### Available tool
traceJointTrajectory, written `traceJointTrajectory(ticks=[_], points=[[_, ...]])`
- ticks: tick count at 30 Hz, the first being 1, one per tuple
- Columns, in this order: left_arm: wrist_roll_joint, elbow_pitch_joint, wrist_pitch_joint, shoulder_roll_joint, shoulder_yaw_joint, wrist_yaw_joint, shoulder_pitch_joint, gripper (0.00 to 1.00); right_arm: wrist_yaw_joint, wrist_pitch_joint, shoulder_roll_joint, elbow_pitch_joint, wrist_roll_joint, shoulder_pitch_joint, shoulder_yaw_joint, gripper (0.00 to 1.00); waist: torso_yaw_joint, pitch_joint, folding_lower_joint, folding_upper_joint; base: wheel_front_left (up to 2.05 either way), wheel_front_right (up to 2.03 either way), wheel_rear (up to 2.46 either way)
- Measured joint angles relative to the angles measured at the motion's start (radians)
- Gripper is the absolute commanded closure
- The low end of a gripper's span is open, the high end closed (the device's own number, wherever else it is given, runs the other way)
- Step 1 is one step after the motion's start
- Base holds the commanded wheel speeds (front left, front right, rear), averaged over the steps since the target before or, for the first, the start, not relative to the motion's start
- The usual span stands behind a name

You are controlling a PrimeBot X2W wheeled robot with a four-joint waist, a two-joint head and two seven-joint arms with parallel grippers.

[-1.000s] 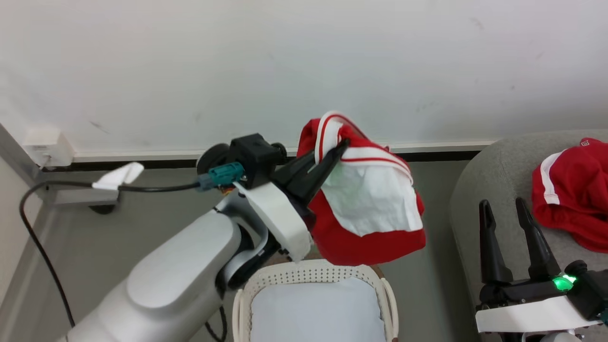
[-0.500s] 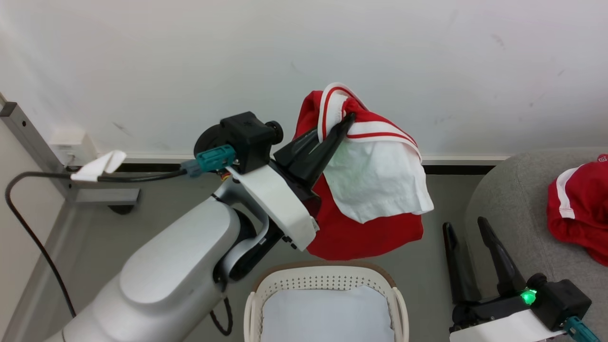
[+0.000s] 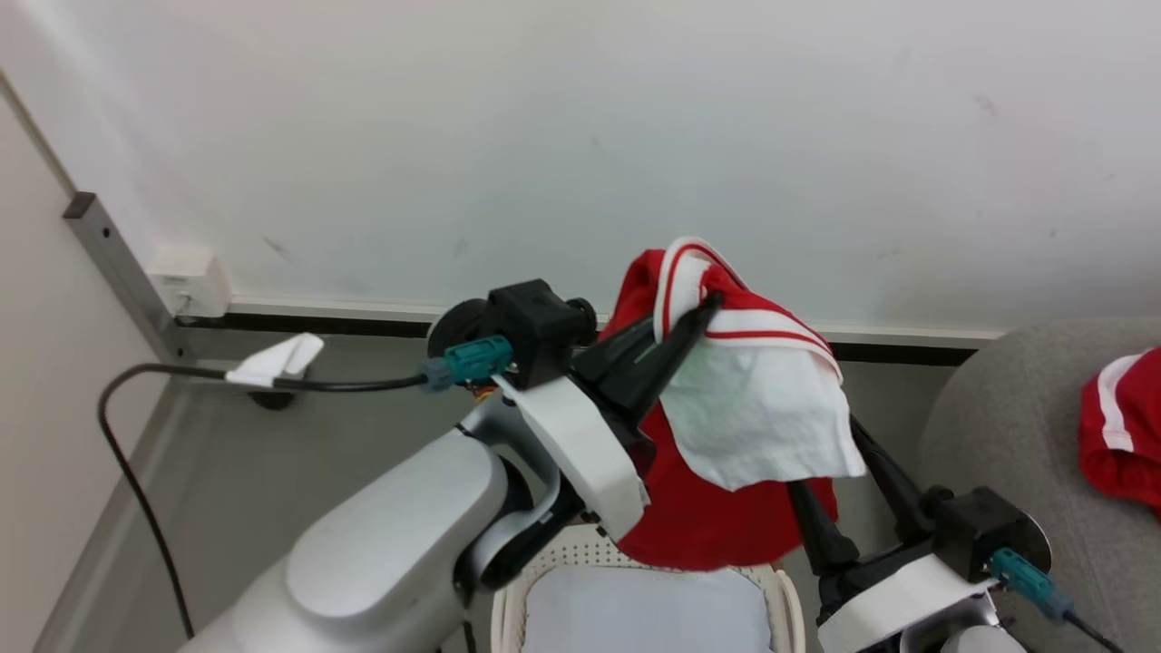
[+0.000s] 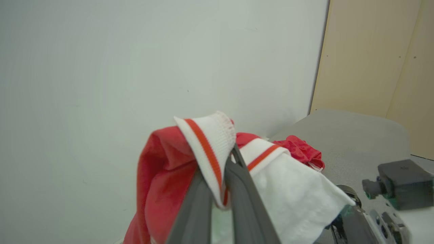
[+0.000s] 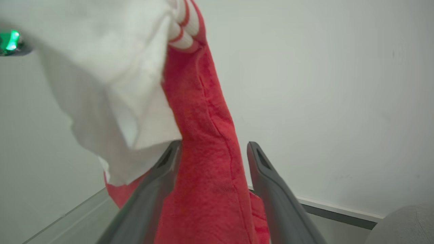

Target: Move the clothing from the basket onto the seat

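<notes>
1. Done so far: the first garment [image 3: 1120, 426], red with white trim, lies on the sofa [image 3: 1007, 435], well in from its rounded left edge.
2. In transit is the second garment [image 3: 717, 517], red with a white fabric part. It hangs in the air over the far rim of the basket [image 3: 787, 599]. Whether its hem clears that rim, I cannot tell.
3. The basket stands on the floor [image 3: 299, 472], near the sofa's left edge. The part of it in view shows a flat pale pad [image 3: 644, 617] with no red cloth on it. The hanging piece is probably the last one, though the frame cuts off the basket's near end.
4. Left to do, as I judge it: carry the second garment across to the sofa, let it go there, and check the basket's hidden end.
5. The left claw [image 3: 703, 313] has its fingers pressed together, pinching the garment's striped white band. In the left wrist view the band folds over the fingertips, and the whole weight hangs from this one grip.
6. The right claw [image 5: 213, 145] is spread wide, pointing up under the garment. The red cloth hangs down between its two fingers, but the claw grips nothing. One finger sits at the edge of the white part — touching or just beside it, I cannot tell.
</notes>
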Motion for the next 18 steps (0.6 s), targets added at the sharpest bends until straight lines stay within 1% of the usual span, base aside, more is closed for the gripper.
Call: traceJointTrajectory(ticks=[4, 7, 13, 18], points=[[0.000, 0.003, 0.002, -0.023, -0.020, -0.006, 0.004, 1.00, 0.000, 0.063, -0.034, 0.038, 0.029, -0.026, 0.013, 0.00, 0.031, -0.009, 0.0000, 0.0000, 0.00, 0.00, 0.00], [-0.004, 0.004, 0.006, -0.039, -0.030, -0.011, 0.006, 1.00, 0.000, 0.110, -0.057, 0.064, 0.077, -0.037, 0.036, 0.00, 0.057, -0.016, 0.0000, 0.0000, 0.00, 0.00, 0.00], [-0.007, 0.005, 0.013, -0.063, -0.048, -0.020, 0.004, 1.00, 0.000, 0.173, -0.122, 0.112, 0.176, -0.067, 0.149, 0.00, 0.112, -0.025, 0.0000, 0.0000, 0.00, 0.00, 0.00], [-0.007, 0.006, 0.024, -0.072, -0.066, -0.026, 0.000, 1.00, 0.000, 0.171, -0.158, 0.176, 0.252, -0.094, 0.243, 0.00, 0.154, -0.032, 0.0000, 0.0000, 0.00, 0.00, 0.00]])
